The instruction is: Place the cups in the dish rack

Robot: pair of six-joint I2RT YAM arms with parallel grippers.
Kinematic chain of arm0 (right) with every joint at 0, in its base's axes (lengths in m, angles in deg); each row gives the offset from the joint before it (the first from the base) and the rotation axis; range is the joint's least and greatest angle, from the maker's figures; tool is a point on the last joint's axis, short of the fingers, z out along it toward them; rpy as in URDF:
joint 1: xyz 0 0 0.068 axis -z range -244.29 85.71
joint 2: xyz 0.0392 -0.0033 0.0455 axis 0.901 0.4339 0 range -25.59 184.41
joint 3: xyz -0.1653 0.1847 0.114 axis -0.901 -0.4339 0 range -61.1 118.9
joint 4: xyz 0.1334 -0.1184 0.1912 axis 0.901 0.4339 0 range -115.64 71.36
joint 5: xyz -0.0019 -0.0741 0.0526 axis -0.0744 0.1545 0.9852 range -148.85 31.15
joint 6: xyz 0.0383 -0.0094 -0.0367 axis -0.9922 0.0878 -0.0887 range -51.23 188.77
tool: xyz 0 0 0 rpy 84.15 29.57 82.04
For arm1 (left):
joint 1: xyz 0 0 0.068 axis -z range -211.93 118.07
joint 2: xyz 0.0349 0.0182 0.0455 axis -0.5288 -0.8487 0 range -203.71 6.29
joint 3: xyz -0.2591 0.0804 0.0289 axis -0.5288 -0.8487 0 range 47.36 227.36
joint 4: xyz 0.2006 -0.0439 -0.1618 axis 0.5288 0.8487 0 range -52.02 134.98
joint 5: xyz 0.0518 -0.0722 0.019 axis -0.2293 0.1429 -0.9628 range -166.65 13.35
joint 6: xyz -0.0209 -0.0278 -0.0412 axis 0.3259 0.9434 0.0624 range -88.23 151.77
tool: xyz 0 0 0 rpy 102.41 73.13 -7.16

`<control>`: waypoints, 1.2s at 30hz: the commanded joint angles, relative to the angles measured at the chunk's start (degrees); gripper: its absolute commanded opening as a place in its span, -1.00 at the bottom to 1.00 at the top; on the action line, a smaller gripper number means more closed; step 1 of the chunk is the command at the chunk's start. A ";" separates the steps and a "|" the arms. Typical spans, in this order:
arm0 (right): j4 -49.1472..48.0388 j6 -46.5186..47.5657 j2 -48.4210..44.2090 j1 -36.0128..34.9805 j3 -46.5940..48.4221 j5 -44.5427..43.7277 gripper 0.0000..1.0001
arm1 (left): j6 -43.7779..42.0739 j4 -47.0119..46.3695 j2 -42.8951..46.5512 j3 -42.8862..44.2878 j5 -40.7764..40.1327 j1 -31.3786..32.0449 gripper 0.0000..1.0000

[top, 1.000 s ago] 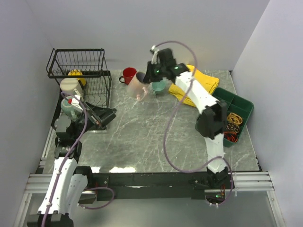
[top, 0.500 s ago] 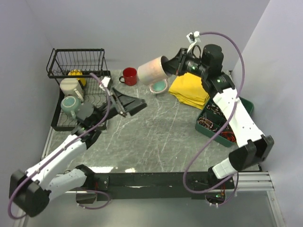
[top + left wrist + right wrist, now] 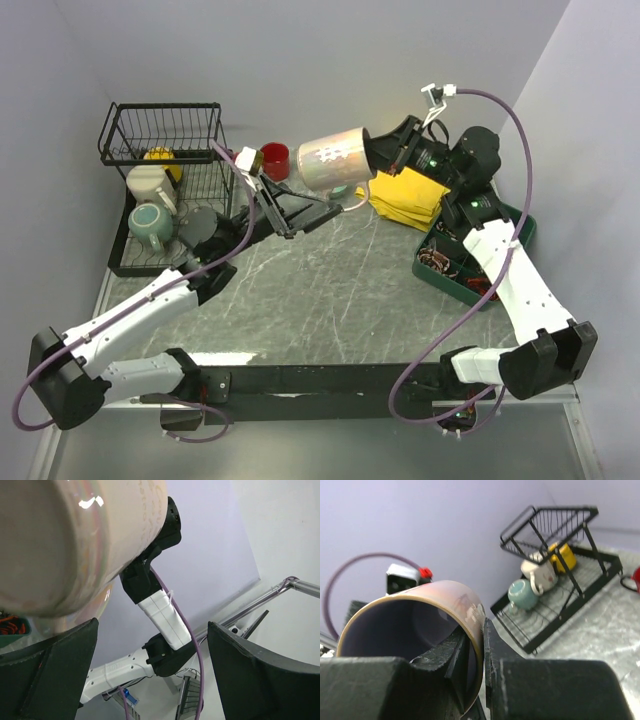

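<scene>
Above grey marble, right claw pinches beige mug, purple interior wrist-view only; left claw spread.

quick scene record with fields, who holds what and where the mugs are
held: pinkish-beige mug, on its side in the air
right tool: shut on the mug's rim, one finger inside
left tool: open, close to the mug's base, not gripping
in dish rack: cream mug, grey-green mug, yellow mug
on table: red mug
</scene>
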 commanded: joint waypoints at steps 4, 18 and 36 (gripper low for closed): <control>-14.66 -10.64 -3.05 1.79 5.16 0.64 -1.00 | -2.26 1.40 1.01 -0.02 -1.45 0.92 0.93; -22.13 -16.19 -6.30 0.30 -4.93 0.29 -1.00 | -4.64 -0.17 -2.94 3.85 -2.68 2.50 0.93; -31.62 -9.77 -7.27 -0.76 -11.45 -5.77 -1.00 | -1.39 -11.17 -7.33 4.81 -12.86 6.28 0.52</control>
